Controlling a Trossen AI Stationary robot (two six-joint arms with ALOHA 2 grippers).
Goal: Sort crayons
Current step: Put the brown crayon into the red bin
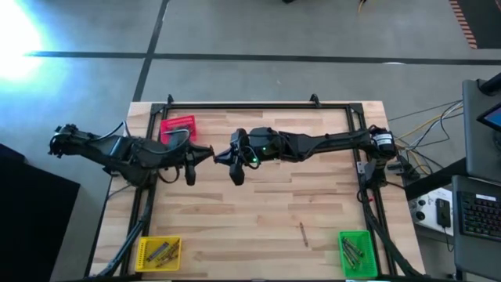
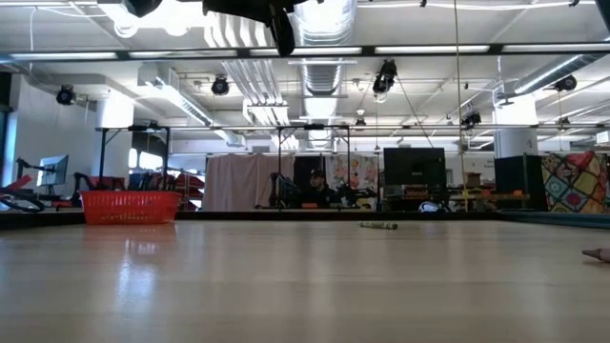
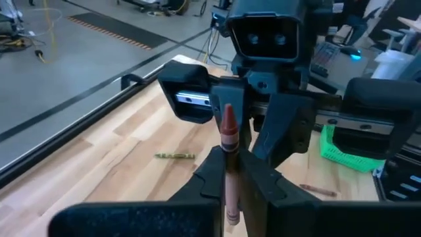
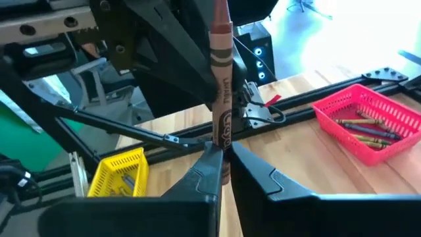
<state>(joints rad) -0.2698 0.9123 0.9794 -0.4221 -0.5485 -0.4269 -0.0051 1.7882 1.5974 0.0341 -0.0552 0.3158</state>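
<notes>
Crayon [image 4: 221,99] brown-red | axis spans claws | both claws [image 1: 213,154] pinching opp ends

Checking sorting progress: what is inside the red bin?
The red bin holds several crayons lying across its floor, yellowish, green and darker ones. The mesh wall hides any lying low along the near side, so no exact count.

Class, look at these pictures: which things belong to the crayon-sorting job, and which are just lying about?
Job: brown-red crayon, gripped by both the left tool and the right tool; loose crayon; red bin, yellow bin, green bin.
Lying about: keyboard, cables.
</notes>
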